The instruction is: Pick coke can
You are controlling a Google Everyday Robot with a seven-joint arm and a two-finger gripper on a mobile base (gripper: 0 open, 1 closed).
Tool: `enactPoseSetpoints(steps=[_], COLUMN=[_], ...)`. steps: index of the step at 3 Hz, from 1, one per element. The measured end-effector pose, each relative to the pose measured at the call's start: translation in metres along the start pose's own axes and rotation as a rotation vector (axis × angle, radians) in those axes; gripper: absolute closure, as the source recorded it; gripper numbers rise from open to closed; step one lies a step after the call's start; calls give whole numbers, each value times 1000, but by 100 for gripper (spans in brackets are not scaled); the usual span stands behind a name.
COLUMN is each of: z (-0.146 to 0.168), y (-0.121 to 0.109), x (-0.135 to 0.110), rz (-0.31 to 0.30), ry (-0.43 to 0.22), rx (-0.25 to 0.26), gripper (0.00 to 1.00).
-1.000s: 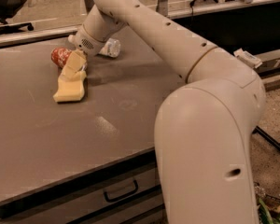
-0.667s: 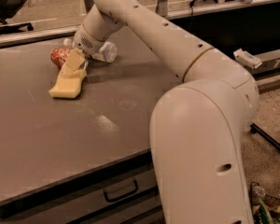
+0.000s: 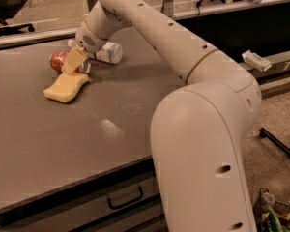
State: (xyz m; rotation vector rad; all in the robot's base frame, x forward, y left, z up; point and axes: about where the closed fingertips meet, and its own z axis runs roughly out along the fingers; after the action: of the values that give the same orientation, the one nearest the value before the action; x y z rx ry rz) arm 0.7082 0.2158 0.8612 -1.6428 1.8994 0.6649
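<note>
The red coke can (image 3: 58, 61) lies on its side at the far left of the grey table (image 3: 48, 139), its silver top facing right. My gripper (image 3: 73, 62) reaches down from the white arm and sits right over the can's right end; one pale finger (image 3: 75, 60) crosses in front of the can. The finger's flat yellow tip is just in front of the can. A white plastic bottle (image 3: 107, 52) lies on its side behind the gripper.
My large white arm (image 3: 203, 129) fills the right half of the view. Drawers with a handle (image 3: 125, 199) sit under the table's front edge. An office chair (image 3: 7, 4) stands at the back left, a white device (image 3: 255, 60) at the right.
The can has shifted a little to the left. The gripper has stayed at the can's right end.
</note>
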Motion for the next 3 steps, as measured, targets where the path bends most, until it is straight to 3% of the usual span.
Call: enactPoseSetpoints(steps=[2,3], z=[3,5], y=[4,8], x=[-3,-1], rz=[-31,-45], ry=[46,85], rx=[-18,-30], gripper=[94,100])
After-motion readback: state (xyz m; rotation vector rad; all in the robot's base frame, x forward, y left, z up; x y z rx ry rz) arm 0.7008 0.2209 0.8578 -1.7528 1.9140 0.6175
